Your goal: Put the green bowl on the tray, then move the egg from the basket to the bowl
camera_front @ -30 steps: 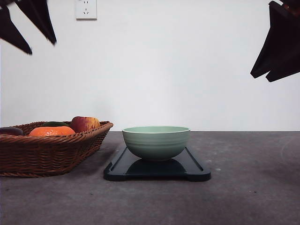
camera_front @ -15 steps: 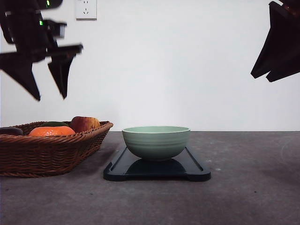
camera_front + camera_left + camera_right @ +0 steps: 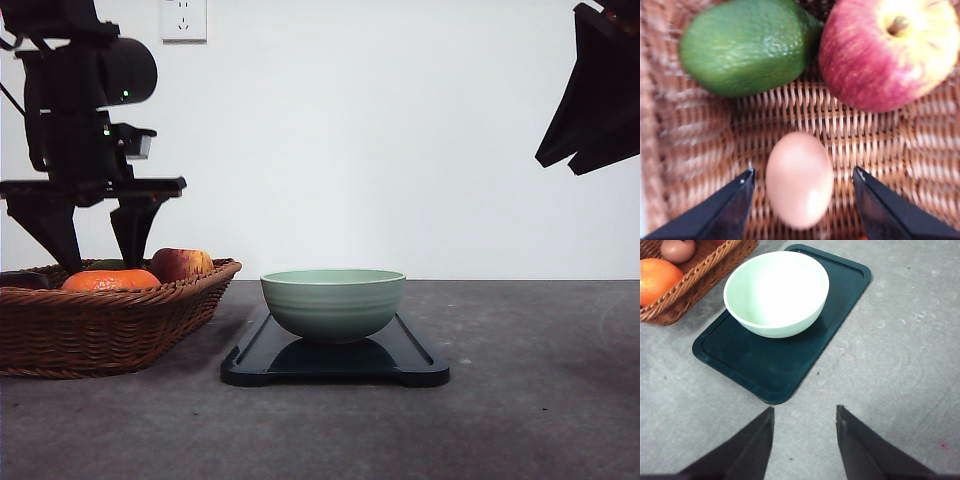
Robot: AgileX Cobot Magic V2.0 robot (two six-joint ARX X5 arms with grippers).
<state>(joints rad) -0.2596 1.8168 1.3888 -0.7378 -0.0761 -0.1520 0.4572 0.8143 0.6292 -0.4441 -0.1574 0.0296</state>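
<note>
Wicker, brown and tightly woven, forms the low basket (image 3: 110,315) at the left of the grey counter (image 3: 520,400). Over it the left hand (image 3: 802,177) hangs spread wide, its black fingers either side of a smooth, pale egg (image 3: 799,179) without touching it; a pebbly green avocado (image 3: 747,45) and a streaked red apple (image 3: 887,52) lie beyond. At centre the ridged sage green bowl (image 3: 333,303) sits on the flat black tray (image 3: 335,362). High at the right, the right hand (image 3: 805,415) is parted, holding nothing.

Bare wicker flanks the egg (image 3: 799,178); apple (image 3: 885,52), avocado (image 3: 747,45) beyond
</note>
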